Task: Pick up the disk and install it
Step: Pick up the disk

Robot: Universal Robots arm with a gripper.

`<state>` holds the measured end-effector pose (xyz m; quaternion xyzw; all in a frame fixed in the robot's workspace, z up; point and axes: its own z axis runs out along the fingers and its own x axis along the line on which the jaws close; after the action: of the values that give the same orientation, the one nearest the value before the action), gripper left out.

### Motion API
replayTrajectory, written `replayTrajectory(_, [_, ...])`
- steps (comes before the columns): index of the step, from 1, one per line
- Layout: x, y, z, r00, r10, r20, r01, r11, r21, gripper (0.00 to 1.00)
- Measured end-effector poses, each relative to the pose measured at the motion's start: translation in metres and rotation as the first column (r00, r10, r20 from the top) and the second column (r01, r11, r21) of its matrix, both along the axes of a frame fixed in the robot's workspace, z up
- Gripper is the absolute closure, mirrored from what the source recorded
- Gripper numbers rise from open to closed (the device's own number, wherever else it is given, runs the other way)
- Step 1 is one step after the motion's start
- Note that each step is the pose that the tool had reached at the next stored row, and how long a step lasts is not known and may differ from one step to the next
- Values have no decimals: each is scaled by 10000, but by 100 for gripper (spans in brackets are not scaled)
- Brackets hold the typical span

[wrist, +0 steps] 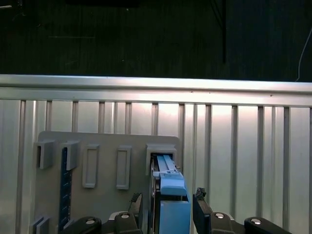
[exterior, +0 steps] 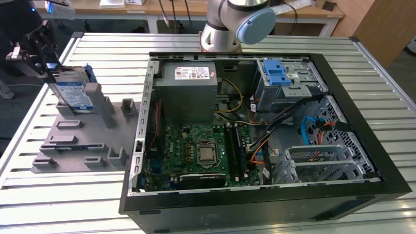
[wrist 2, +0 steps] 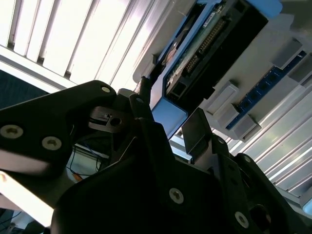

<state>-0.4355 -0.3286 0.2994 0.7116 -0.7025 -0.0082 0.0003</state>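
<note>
The disk (exterior: 73, 92) stands on edge in a slot of the grey holder plate (exterior: 85, 141) at the exterior view's left, with its blue-and-white label facing out. My gripper (exterior: 46, 67) is at the disk's upper end. In both wrist views the two black fingers (wrist: 202, 209) flank the disk's blue rail end (wrist: 171, 195) with narrow gaps on each side, so the gripper (wrist: 170, 207) looks open around it. The second wrist view shows the disk's circuit-board underside (wrist 2: 204, 48), with the gripper (wrist 2: 168, 119) straddling the blue end.
An open computer case (exterior: 364, 146) lies right of the holder, with a grey power-supply box (exterior: 188, 90), a motherboard (exterior: 201, 151) and a silver cage with a blue latch (exterior: 279, 75). The arm's base (exterior: 227, 24) stands behind the case. The table (exterior: 65, 204) is slatted aluminium.
</note>
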Motion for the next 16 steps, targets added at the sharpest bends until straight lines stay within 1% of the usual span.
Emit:
replayTrajectory(6, [0, 0, -59, 10000, 1, -9, -1, 10000, 0, 47])
replayTrajectory(8, [0, 0, -73, 10000, 0, -9, 0, 10000, 0, 49])
replayTrajectory(9, [0, -1, -78, 10000, 3, -10, -3, 10000, 0, 55])
replayTrajectory(12, [0, -11, -90, 10000, 27, -9, -27, 10000, 1, 55])
replayTrajectory(16, [0, -13, -96, 10000, 49, -10, -49, 10000, 0, 55])
